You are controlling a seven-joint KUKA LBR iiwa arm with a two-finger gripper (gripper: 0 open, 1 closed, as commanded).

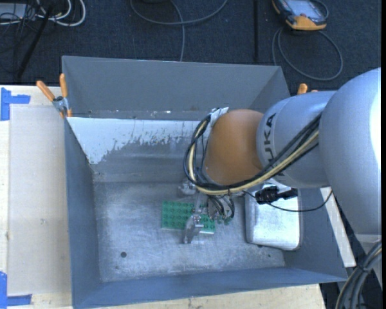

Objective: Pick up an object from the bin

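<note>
A flat green studded building plate [178, 214] lies on the bin floor near the middle. My gripper [194, 227] reaches down at the plate's right end, its metal fingers touching or overlapping the green edge. Whether the plate sits between the fingers is hidden by the wrist. A white rectangular block [274, 223] lies against the bin's right wall, just right of the gripper.
The arm with its orange cover and looped cables hangs over the bin's centre-right and hides the floor beneath. Bare scuffed floor spreads to the left and front of the green plate.
</note>
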